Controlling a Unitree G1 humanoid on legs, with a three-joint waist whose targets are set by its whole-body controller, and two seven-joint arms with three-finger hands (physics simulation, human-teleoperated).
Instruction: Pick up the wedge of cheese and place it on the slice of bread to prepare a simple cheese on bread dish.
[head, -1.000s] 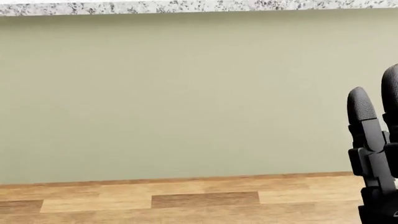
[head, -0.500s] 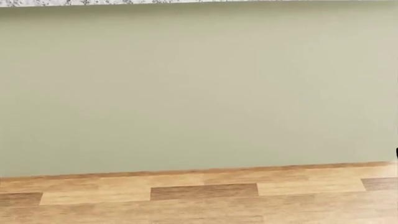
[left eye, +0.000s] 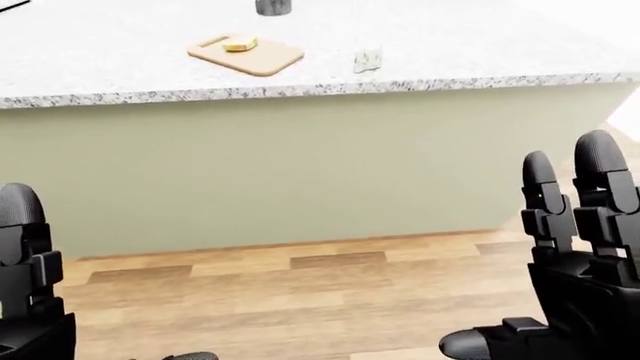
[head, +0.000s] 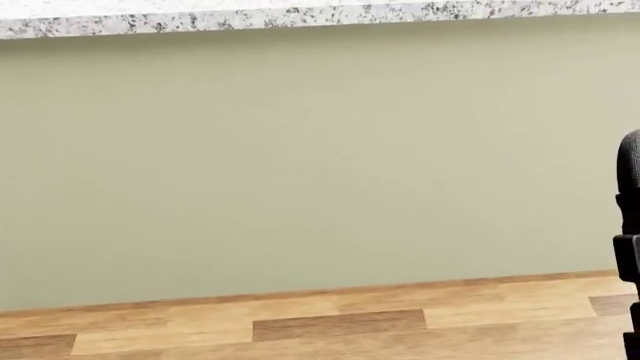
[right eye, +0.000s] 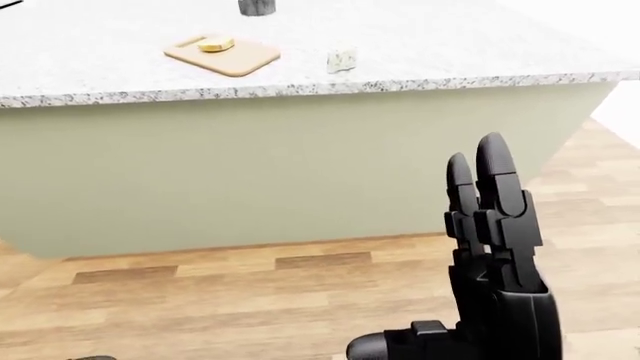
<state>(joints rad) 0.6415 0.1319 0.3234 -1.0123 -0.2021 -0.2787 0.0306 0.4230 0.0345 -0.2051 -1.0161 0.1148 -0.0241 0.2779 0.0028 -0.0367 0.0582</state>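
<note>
A speckled granite counter (left eye: 480, 45) tops a sage-green island wall (left eye: 300, 165) above wood floor (left eye: 330, 300).

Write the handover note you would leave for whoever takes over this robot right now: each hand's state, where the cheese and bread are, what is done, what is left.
Left hand: open, empty, low at the view's left.
Right hand: open, empty, fingers pointing up.
Cheese: on the counter, right of the board.
Bread: on the board.
Done: nothing; cheese untouched.
Left: step up to the counter, grasp the cheese, set it on the bread.
</note>
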